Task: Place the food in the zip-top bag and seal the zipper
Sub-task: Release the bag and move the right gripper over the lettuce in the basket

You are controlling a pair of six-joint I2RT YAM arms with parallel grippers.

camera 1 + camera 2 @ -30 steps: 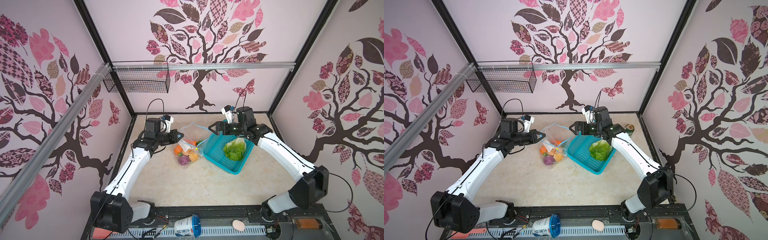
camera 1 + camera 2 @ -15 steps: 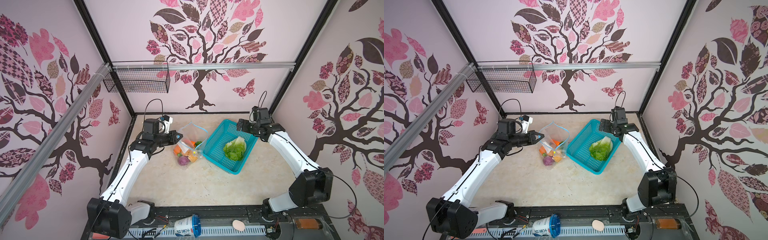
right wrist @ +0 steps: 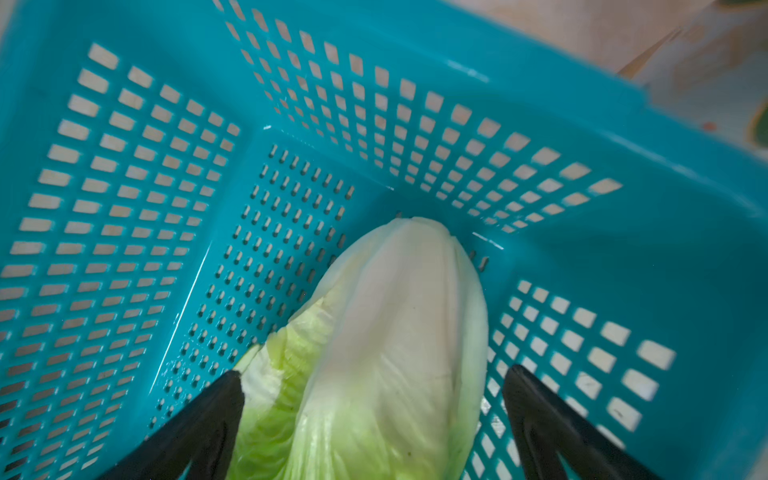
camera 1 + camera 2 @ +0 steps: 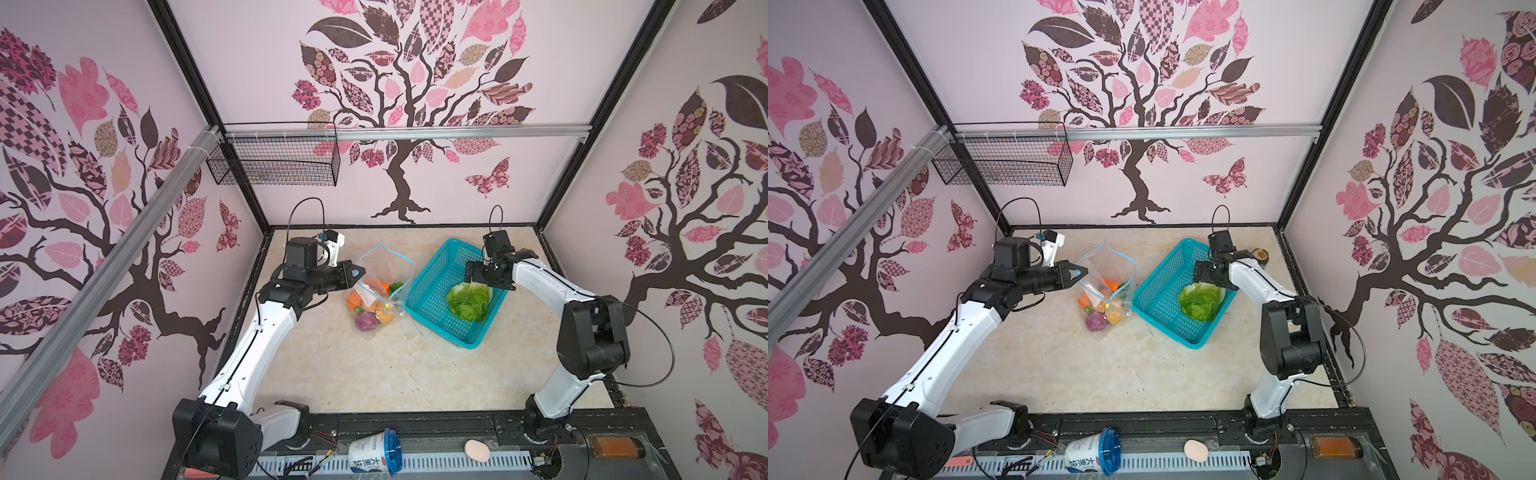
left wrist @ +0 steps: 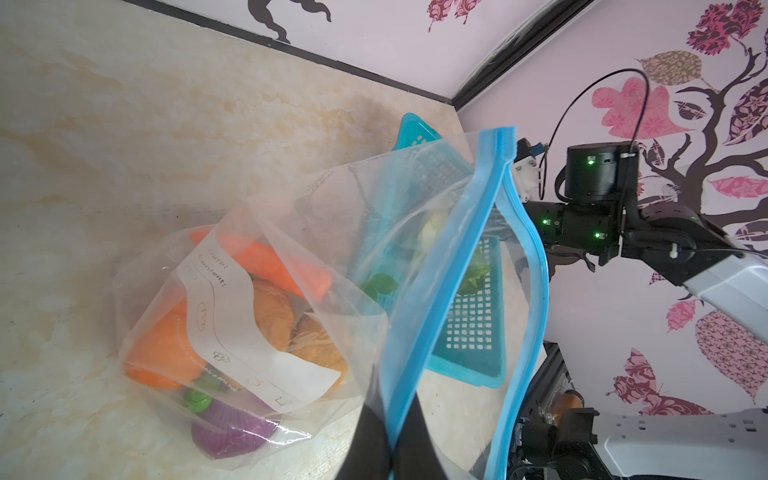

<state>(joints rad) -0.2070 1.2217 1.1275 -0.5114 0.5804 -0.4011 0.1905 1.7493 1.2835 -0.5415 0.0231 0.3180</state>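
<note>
Right gripper (image 3: pixel 374 374): shifted from zip-top bag (image 4: pixel 380 270) to cabbage (image 4: pixel 468 300) in basket (image 4: pixel 432 270), jaws spread; pickup pending. Left gripper (image 5: pixel 390 453): clamped on zipper (image 5: pixel 440 291).

I am looking at a teal basket (image 4: pixel 431 277) sitting on the beige table (image 4: pixel 374 374), a green can (image 4: pixel 1261 254) standing beyond it at the table's right edge, a black wire basket (image 4: pixel 274 163) hanging from the rail (image 4: pixel 457 132), and a cup (image 4: pixel 374 455), a pale egg (image 4: pixel 477 450) and an amber bottle (image 4: pixel 615 449) lying along the front ledge (image 4: pixel 436 462).
</note>
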